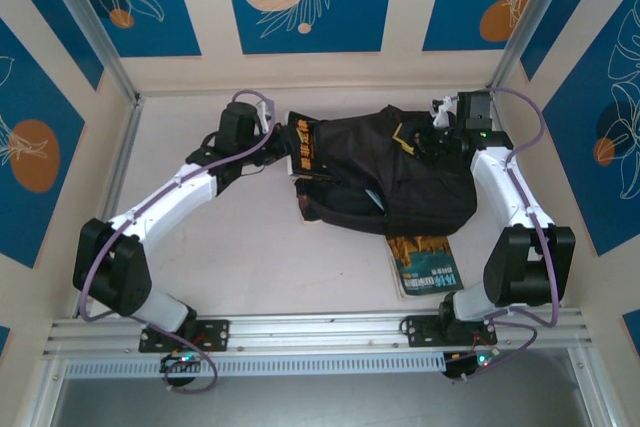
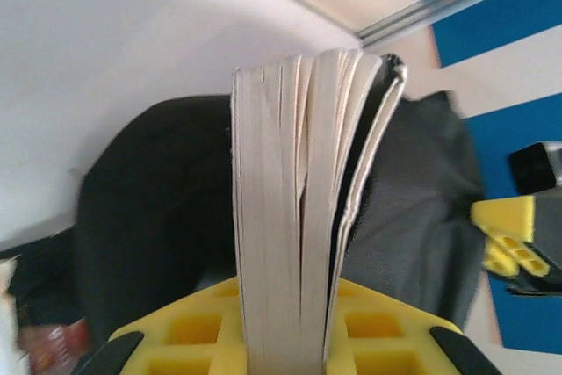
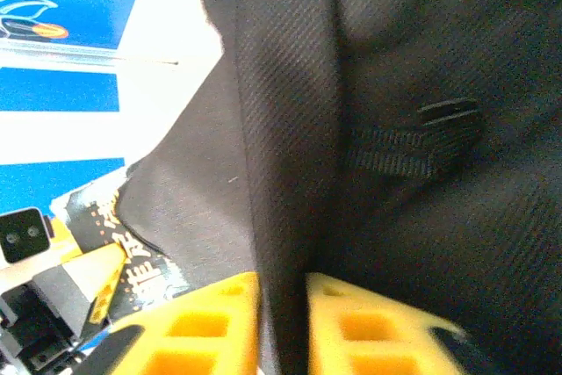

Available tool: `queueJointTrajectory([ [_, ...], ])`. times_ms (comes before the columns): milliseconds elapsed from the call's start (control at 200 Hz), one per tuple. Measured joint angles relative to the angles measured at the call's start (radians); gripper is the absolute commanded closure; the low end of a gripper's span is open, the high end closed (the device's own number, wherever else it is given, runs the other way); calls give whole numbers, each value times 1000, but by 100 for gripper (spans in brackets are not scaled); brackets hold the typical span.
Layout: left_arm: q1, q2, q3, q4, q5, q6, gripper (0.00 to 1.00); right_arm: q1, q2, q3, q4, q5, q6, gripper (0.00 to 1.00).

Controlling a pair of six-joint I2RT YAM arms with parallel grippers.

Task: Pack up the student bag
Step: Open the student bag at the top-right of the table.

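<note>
The student bag, black and soft, lies at the middle back of the table. My left gripper is at the bag's left end, shut on a thick book with a dark cover. In the left wrist view the book's page edges stand upright between the yellow fingers, with the bag behind them. At the bag's upper right corner my right gripper is opening around a fold of its black fabric; the yellow fingers stand slightly apart on both sides of that fold.
A second book with a teal and orange cover lies flat in front of the bag, near the right arm's base. Metal frame posts and patterned walls enclose the table. The held book's cover appears low on the left in the right wrist view.
</note>
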Motion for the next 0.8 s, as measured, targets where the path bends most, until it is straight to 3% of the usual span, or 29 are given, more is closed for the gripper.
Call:
queueJointTrajectory([
  [130, 0, -7, -56, 121, 37, -34, 100, 7, -2, 17, -21, 14, -16, 48],
  [450, 0, -73, -131, 215, 105, -82, 100, 227, 36, 325, -365, 408, -140, 46],
  [800, -25, -90, -135, 294, 115, -132, 100, 476, 149, 557, -515, 475, -196, 44],
])
